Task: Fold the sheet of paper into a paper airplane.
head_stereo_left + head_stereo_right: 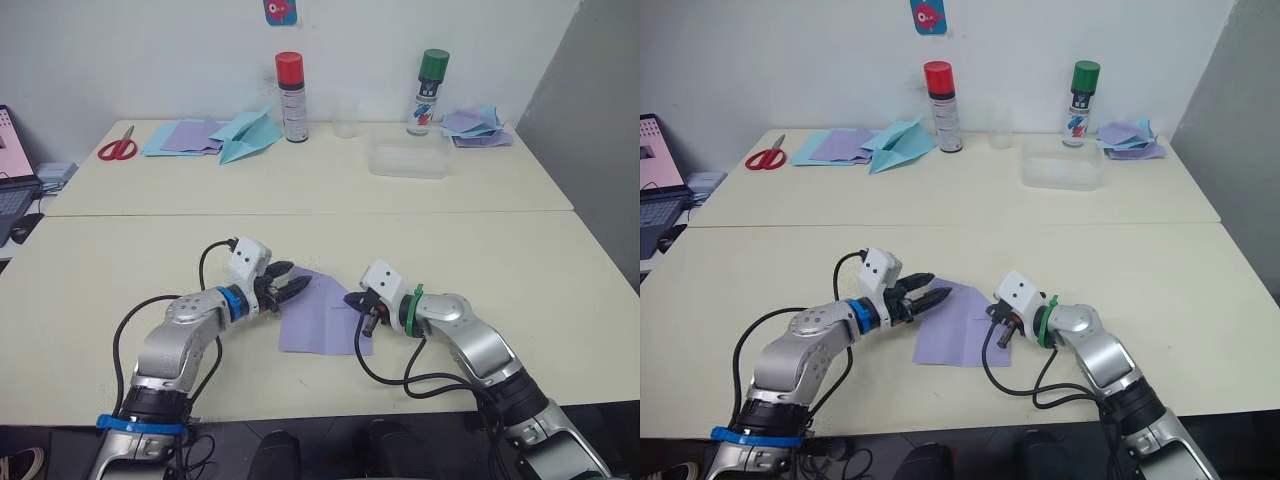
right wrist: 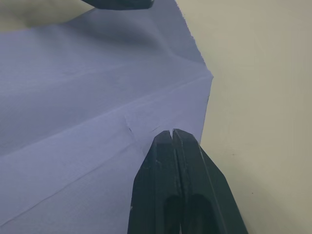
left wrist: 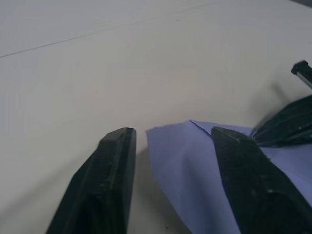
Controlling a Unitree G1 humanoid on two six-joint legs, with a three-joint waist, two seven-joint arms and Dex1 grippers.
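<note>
Lavender creased sheet of paper point(image 1: 322, 318) lies flat between spread left claw point(image 1: 290, 286) and pressed-together right claw point(image 2: 173, 133).

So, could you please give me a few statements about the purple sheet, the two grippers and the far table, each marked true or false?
1. The sheet of paper lies on the near table between the two grippers. True.
2. The left gripper has its jaws shut. False: they are open, with a corner of the sheet between them.
3. The right gripper has its jaws closed, tips resting on the sheet. True.
4. The scissors lie beside the green-capped can. False: they lie at the far table's left end; the can stands toward its right end.
5. The light blue paper plane lies near the red-capped can. True.
</note>
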